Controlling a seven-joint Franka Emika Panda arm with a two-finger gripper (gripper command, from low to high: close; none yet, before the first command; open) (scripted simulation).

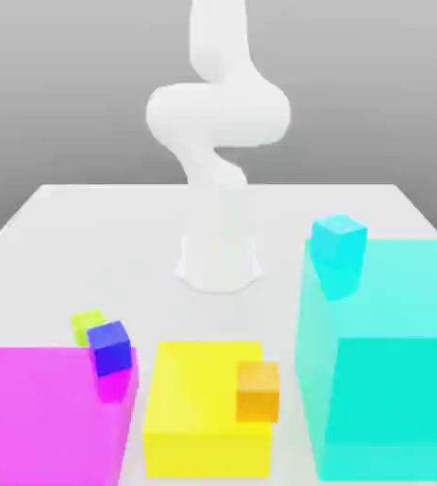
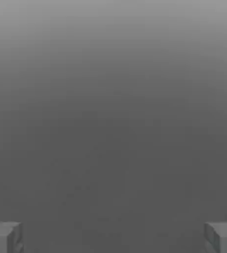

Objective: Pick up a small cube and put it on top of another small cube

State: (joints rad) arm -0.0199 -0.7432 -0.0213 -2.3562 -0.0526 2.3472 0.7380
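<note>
The small lime yellow-green cube [image 1: 85, 323] rests on the white table [image 1: 89, 237] at the exterior view's left, partly hidden behind a small blue cube [image 1: 109, 347]. The blue cube sits at the far corner of a big magenta block [image 1: 42, 418]. The white arm [image 1: 218, 114] rises from its base at the table's middle and runs up out of the picture. In the hand view my gripper [image 2: 113, 238] is open, its two grey fingertips [image 2: 4, 238] set wide apart with nothing between them.
A big yellow block [image 1: 199, 413] at the front middle carries a small orange cube [image 1: 257, 389]. A tall teal block [image 1: 393, 351] at the exterior view's right has a small cyan cube [image 1: 338, 245] at its far corner. The arm's base [image 1: 218, 266] stands mid-table.
</note>
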